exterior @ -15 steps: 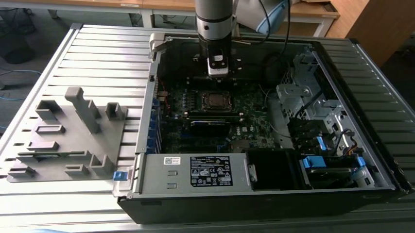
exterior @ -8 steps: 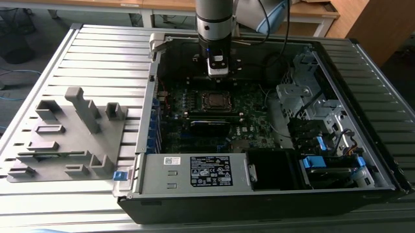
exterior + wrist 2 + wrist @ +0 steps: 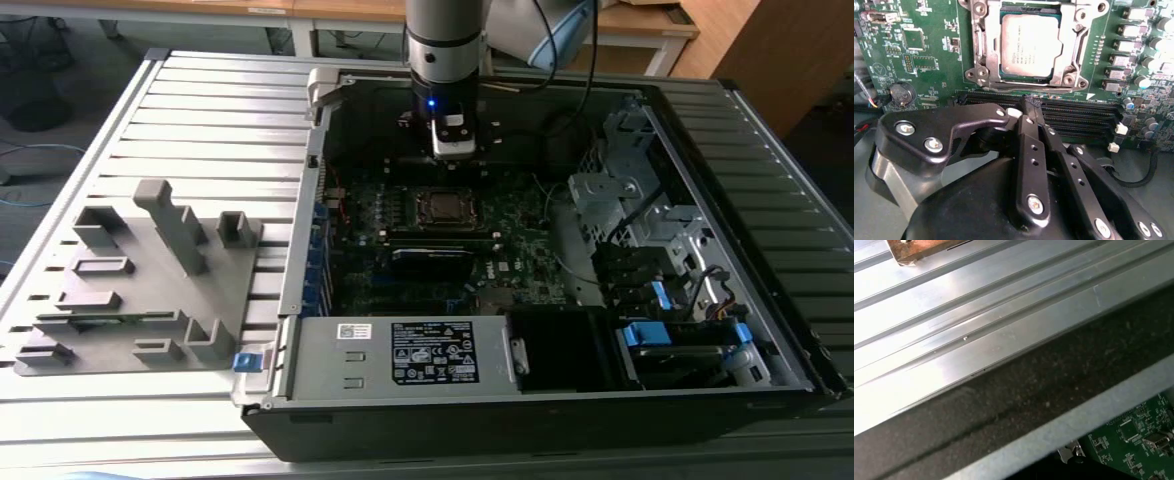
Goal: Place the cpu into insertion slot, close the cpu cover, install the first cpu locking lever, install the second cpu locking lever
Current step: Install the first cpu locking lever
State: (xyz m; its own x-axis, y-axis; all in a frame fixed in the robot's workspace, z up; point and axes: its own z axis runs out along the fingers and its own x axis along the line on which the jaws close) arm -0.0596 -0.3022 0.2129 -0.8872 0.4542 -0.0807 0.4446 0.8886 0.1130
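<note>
Second wrist view | cpu (image 3: 1030, 44) flat in socket, face up | cpu cover (image 3: 1074, 30) closed around it | pincer (image 3: 1029, 107) clenched, empty

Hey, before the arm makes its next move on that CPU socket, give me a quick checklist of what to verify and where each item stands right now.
1. cpu seated flat in the socket: ok.
2. cpu cover down around the chip: ok, it frames the chip.
3. Locking levers latched: cannot tell.
4. pincer empty, fingers together: ok.
5. Pincer clear of the socket: ok, it sits over the memory slots beside it.
6. Arm inside the computer case, above the motherboard: ok.
</note>
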